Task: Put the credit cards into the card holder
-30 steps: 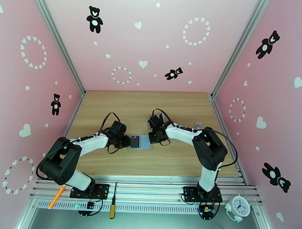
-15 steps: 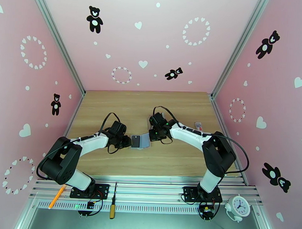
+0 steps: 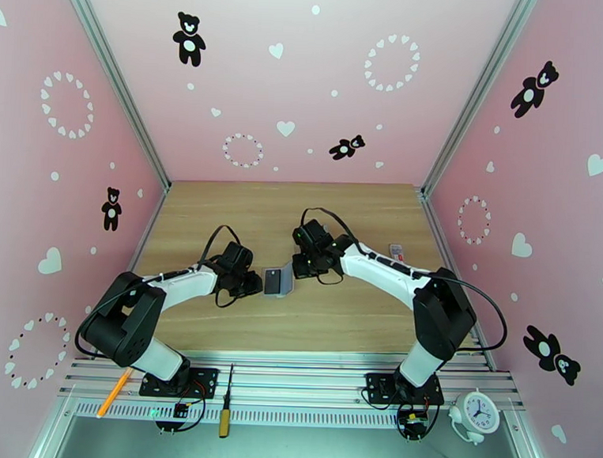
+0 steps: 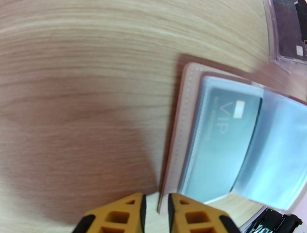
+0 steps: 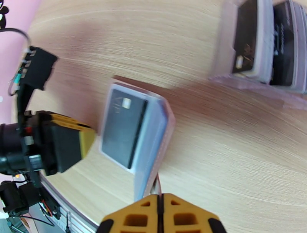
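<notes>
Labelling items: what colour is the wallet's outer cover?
Tan-pink; the wallet shows best in the left wrist view.

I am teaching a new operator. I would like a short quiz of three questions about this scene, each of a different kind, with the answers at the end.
1. True or false: the card inside the card holder reads VIP.
2. Which thing stands beside the base of the right arm? A) a white clock B) a cup C) a book
3. Fill in: the right hand has its fingers ____ on an edge of the card holder.
Key: 1 true; 2 A; 3 shut.
</notes>
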